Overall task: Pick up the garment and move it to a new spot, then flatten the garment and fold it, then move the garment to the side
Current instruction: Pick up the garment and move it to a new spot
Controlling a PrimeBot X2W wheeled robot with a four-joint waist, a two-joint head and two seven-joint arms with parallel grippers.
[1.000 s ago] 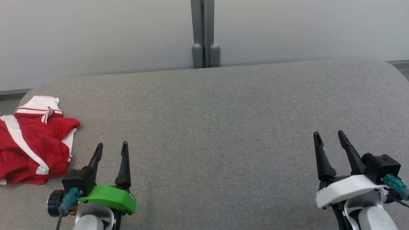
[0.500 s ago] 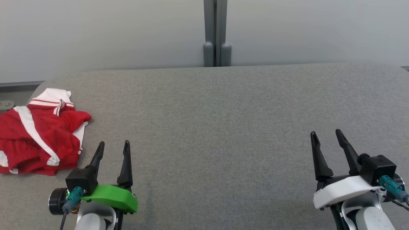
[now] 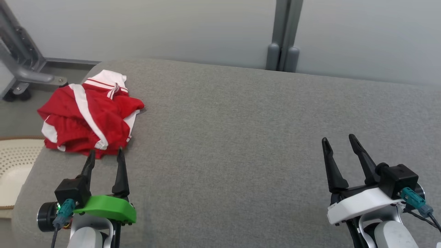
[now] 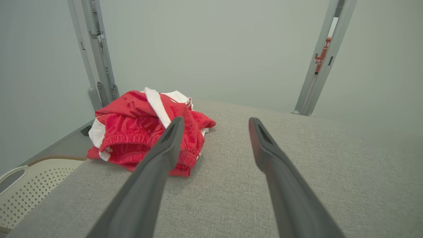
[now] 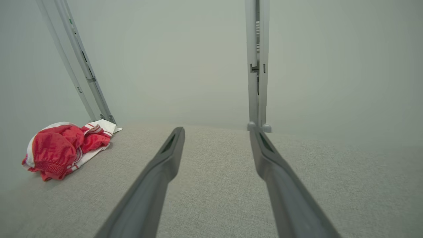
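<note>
The red and white garment (image 3: 89, 115) is lying in a crumpled heap at the far left corner of my grey table (image 3: 224, 137). I am holding my left gripper (image 3: 106, 151) wide open with nothing in it, and its tips are pointing at the garment's near edge, very close. My right gripper (image 3: 337, 137) is hanging open and empty too, well apart on the other side. A white basket (image 3: 13, 162) is sitting by the table's left end.

Left hand (image 3: 106, 151) green-cased, right hand (image 3: 337, 137) white-cased, both dark-fingered
</note>
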